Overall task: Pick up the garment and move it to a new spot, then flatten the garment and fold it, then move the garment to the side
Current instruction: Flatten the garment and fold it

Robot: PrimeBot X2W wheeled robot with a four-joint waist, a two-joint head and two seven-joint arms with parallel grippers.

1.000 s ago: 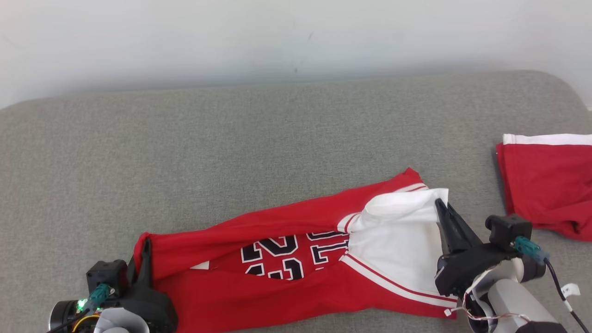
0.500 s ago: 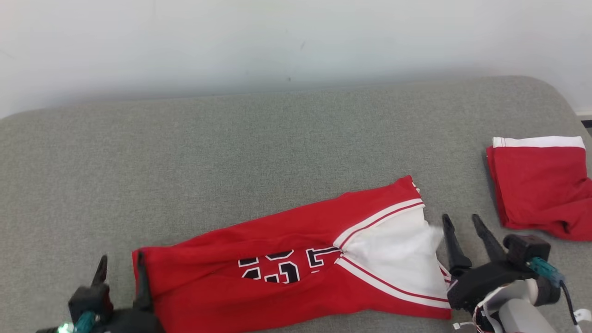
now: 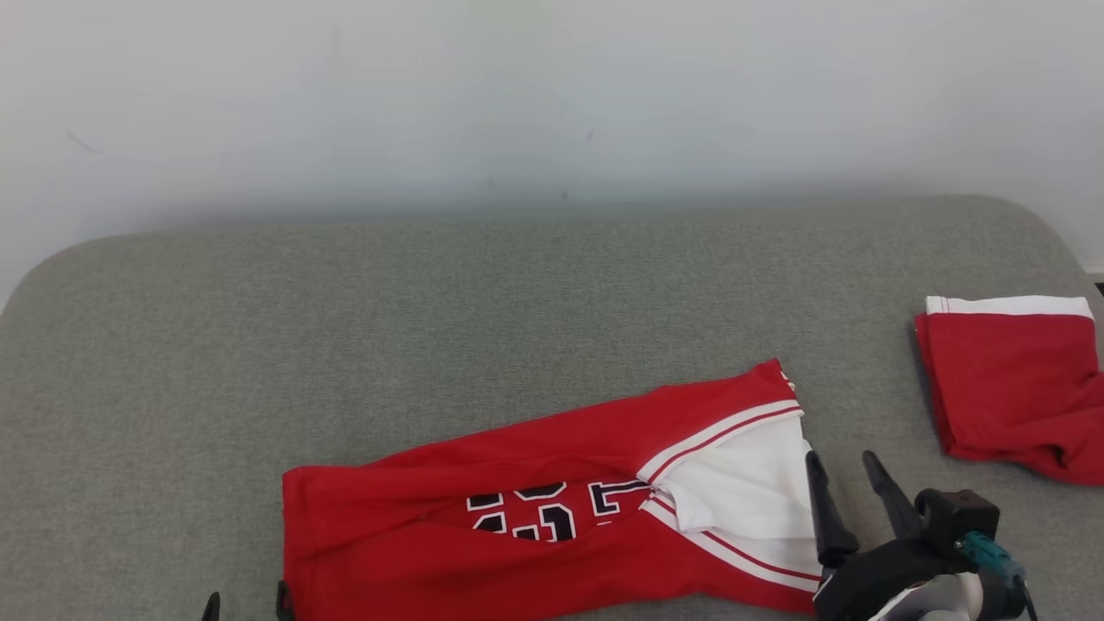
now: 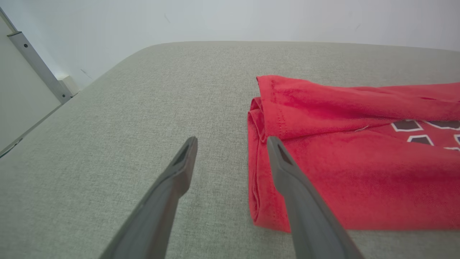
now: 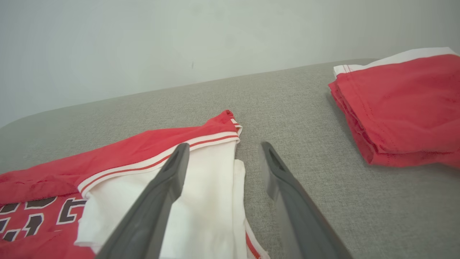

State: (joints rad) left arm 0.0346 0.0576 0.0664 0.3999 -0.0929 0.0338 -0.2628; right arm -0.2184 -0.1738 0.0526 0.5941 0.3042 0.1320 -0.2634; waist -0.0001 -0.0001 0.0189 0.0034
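The right gripper (image 3: 842, 460) hangs low at the near right, its two dark fingers spread apart with nothing between them. In its wrist view the inner finger (image 5: 158, 194) crosses the white panel (image 5: 201, 187) at the garment's end, while the outer one lies over bare grey cushion (image 5: 316, 118). I cannot tell whether either tip touches the cloth. The left gripper (image 4: 232, 141) is likewise parted and empty. One finger (image 4: 298, 201) lies over the red hem at the other end and its mate over bare cushion just beside it.

The garment (image 3: 517, 448) lies on the cushion close to the robot as a long red band. Its long axis runs from left to right, tilted so that the right end sits a little farther back. An upper layer droops over the number print (image 3: 552, 509), so the cloth looks loosely doubled along its length rather than smooth.

So each arm has its own end straight ahead of its fingers. The right arm is nearer the white panel and the left is nearer the plain hem. Whatever comes next, a pinch at both ends looks like the natural way to keep the band taut. Well off to the right lies a folded red pile (image 3: 1009, 379), apart from the garment and nearer the right arm.
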